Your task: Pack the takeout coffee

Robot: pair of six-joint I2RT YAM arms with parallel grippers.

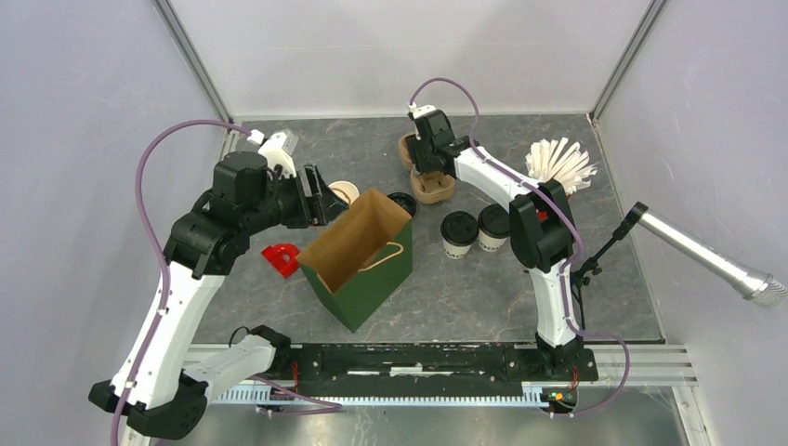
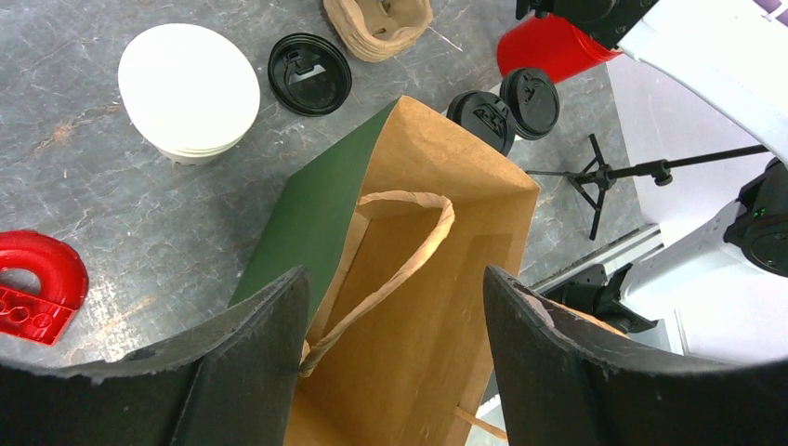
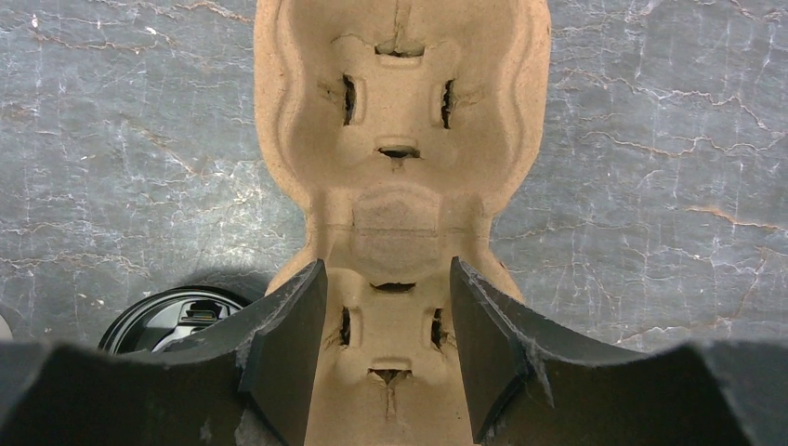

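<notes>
Two white paper cups with black lids stand side by side right of the bag: one (image 1: 458,232) and one (image 1: 493,226); their lids show in the left wrist view (image 2: 481,116) (image 2: 530,100). The green paper bag (image 1: 358,251) stands open, brown inside, with twisted handles (image 2: 409,260). My left gripper (image 1: 323,200) is open and empty above the bag's far left rim; the bag's mouth shows between its fingers (image 2: 395,288). My right gripper (image 1: 429,172) is open over a brown cardboard cup carrier (image 3: 400,139), with one finger on each side of the carrier's near cell (image 3: 388,279).
A loose black lid (image 1: 401,202) lies between bag and carrier. A stack of plain white cups (image 1: 344,192) stands behind the bag. A red cup of white straws (image 1: 558,167) is at the back right, a red plastic piece (image 1: 282,258) lies left of the bag, and a microphone on a stand (image 1: 706,255) is at the right.
</notes>
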